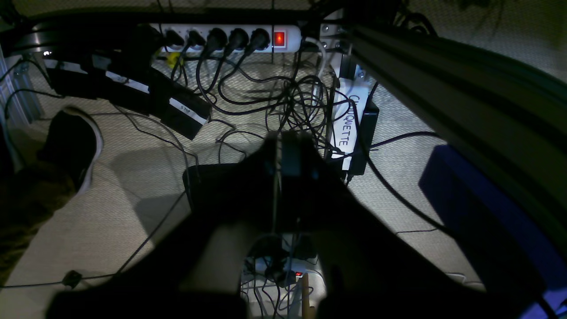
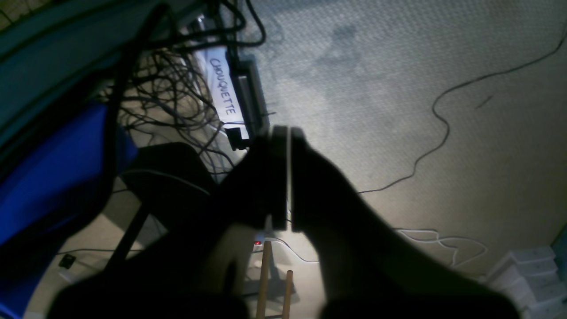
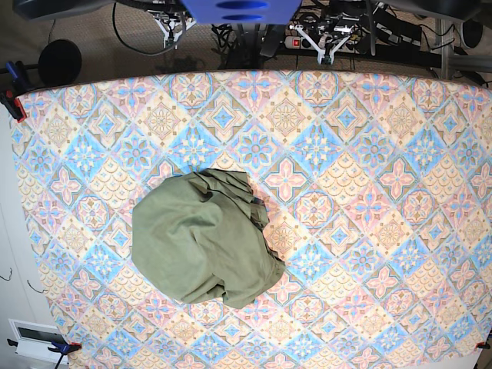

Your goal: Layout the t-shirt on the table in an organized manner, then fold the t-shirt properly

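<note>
Left wrist view: the left hand points down at the carpeted floor, its two dark fingers pressed together with nothing between them. At 12 o'clock a white power strip carries a row of black plugs and a lit red switch; a tangle of black cables spreads below it. At 1 o'clock of the hand stands a white label reading "CHOUQUETTE". A blue surface fills the 4 o'clock corner. Right wrist view: the right hand likewise hangs over the floor, fingers narrowed to a thin slit and holding nothing. The same label sits at 11 o'clock, a single black cable snakes across the carpet at 3 o'clock, and two wooden sticks rise at 6 o'clock. Base view: the t-shirt, olive green, lies in a crumpled rounded heap on the desk, left of centre, toward 8 o'clock, with folds gathered at its 1 o'clock edge. The desk cloth shows pastel diamond tiles. Both arms sit beyond the far edge at 12 o'clock, well apart from the garment; the hands themselves are too small there to judge.
</note>
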Available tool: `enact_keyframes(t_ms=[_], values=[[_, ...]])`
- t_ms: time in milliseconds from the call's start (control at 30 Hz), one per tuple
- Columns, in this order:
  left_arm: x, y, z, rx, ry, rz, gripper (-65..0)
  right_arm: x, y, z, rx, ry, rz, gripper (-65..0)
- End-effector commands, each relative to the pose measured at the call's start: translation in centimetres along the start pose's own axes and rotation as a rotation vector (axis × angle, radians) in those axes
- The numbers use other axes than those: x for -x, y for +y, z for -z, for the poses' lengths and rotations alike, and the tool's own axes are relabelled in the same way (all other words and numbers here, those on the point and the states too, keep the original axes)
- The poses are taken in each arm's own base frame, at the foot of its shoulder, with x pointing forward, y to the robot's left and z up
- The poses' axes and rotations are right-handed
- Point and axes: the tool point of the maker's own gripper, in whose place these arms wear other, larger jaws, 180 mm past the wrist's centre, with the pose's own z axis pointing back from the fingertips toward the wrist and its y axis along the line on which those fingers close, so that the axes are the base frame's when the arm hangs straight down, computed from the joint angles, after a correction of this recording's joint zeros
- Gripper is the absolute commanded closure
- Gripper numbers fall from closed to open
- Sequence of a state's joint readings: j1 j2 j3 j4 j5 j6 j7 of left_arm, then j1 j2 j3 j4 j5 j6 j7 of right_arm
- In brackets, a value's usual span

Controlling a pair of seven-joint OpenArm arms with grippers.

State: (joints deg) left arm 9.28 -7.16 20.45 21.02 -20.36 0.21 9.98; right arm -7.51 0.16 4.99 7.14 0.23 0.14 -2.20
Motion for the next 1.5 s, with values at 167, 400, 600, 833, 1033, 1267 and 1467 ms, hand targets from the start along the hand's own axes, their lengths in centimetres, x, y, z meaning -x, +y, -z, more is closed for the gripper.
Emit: enact_keyframes(t_ms=[167,400,600,833,1033,1267,1467], values=[[2.7,1.8,-0.5,-0.027,0.034,0.011,0.0,2.0,-0.6,-0.2,0.008,0.027,-0.002,0.0],[5.2,4.7,-2.1,-0.048,0.029,0.041,0.0,2.9,-5.6,-1.3,0.084,-0.039,-0.021,0.0],[5.6,7.2,-4.6,-0.049,-0.028,0.103,0.0,6.0,-7.4,-3.4,0.11,-0.069,-0.044,0.0],[6.4,7.6,-7.8,-0.014,-0.077,0.168,0.0,6.1,-12.5,-7.3,0.222,-0.175,0.021,0.0],[4.4,5.1,-12.4,0.08,-0.194,0.235,0.0,4.6,-15.2,-11.8,0.286,-0.289,-0.014,0.0],[-0.2,4.7,-18.9,0.097,-0.375,0.217,0.0,0.7,-17.8,-18.9,0.367,-0.459,-0.074,0.0],[-5.5,3.7,-23.9,0.096,-0.47,0.228,0.0,-4.8,-17.5,-24.6,0.401,-0.584,-0.123,0.0]])
